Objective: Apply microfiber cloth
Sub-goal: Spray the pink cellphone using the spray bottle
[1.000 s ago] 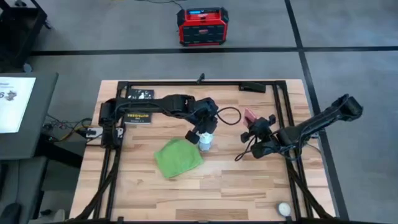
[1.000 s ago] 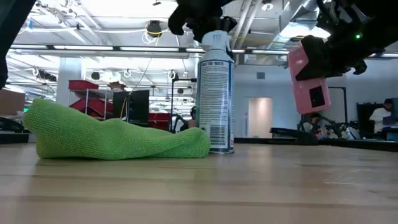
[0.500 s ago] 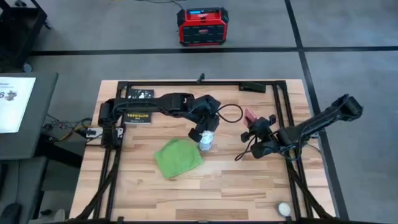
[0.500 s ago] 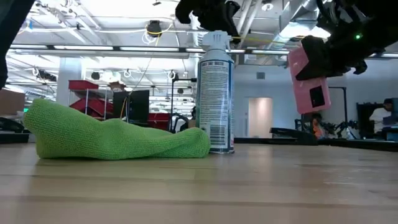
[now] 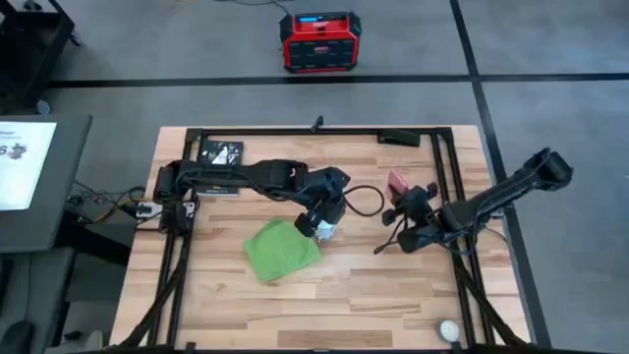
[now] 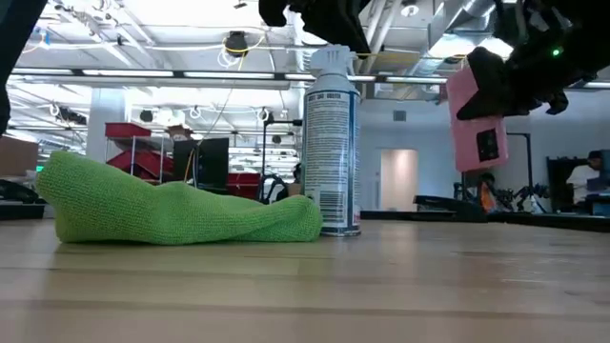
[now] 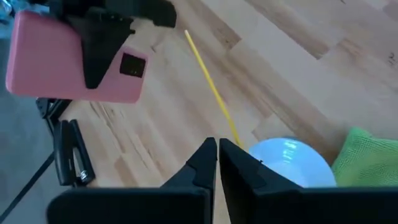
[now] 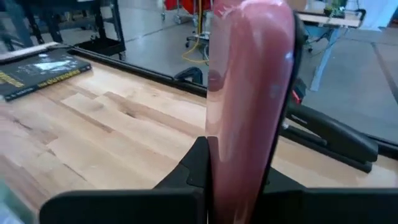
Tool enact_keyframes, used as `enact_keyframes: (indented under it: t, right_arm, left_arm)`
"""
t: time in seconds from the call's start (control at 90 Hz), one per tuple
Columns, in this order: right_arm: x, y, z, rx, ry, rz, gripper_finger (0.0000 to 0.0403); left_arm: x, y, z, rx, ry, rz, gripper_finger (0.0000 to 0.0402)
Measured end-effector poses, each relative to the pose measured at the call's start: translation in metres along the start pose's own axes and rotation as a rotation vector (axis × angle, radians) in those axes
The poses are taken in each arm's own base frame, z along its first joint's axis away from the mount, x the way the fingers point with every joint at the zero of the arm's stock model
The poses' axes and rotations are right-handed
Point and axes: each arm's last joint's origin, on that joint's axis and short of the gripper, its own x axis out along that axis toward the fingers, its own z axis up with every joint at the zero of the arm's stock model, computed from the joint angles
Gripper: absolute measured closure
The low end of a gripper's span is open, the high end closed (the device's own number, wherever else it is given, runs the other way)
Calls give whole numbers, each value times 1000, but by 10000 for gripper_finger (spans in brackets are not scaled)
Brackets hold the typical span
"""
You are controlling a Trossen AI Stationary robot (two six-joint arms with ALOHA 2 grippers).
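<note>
Since a second ago, left end effector [image 5: 321, 222] has lifted off the spray can [image 6: 331, 143], fingers clenched empty. Right end effector [image 5: 408, 202] grasps the pink phone [image 6: 479, 119]. Microfiber cloth [image 5: 281, 249] lies untouched on the worktop [image 5: 393, 295], touching the can.

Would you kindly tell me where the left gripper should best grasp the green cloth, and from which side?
Probably from straight above, pinching the raised fold of the cloth at the end away from the spray can. It lies bunched on the table, and the can stands against its other end.
</note>
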Motion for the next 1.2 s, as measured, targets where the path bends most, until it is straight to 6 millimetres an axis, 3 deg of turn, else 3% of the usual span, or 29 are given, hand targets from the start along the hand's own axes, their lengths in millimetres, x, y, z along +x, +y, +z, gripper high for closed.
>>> enact_keyframes:
  t: [0.233,0.422,0.522,0.756,0.9,0.989,1.078,1.2]
  right_arm:
    - [-3,-2,-2,-22,-2,1,391]
    - [-4,-4,-4,-34,19,8,391]
    - [-6,-5,-5,-35,22,13,391]
    - [-13,-13,-10,-29,35,19,391]
    - [-17,-17,-12,-28,39,31,392]
    - [-19,-17,-13,-29,39,42,392]
    - [-20,-17,-13,-31,39,49,392]
    - [-21,-17,-13,-31,39,49,392]
  left_arm:
    - [-1,0,3,-1,27,53,402]
    - [-18,17,13,-15,15,210,402]
    - [-42,29,23,-57,-51,305,402]
    - [-135,35,50,-253,-345,448,402]
    - [-205,18,48,-391,-537,464,402]
    - [-232,-1,43,-457,-609,426,402]
    - [-238,-24,43,-508,-621,402,402]
    - [-217,-63,43,-581,-516,466,402]
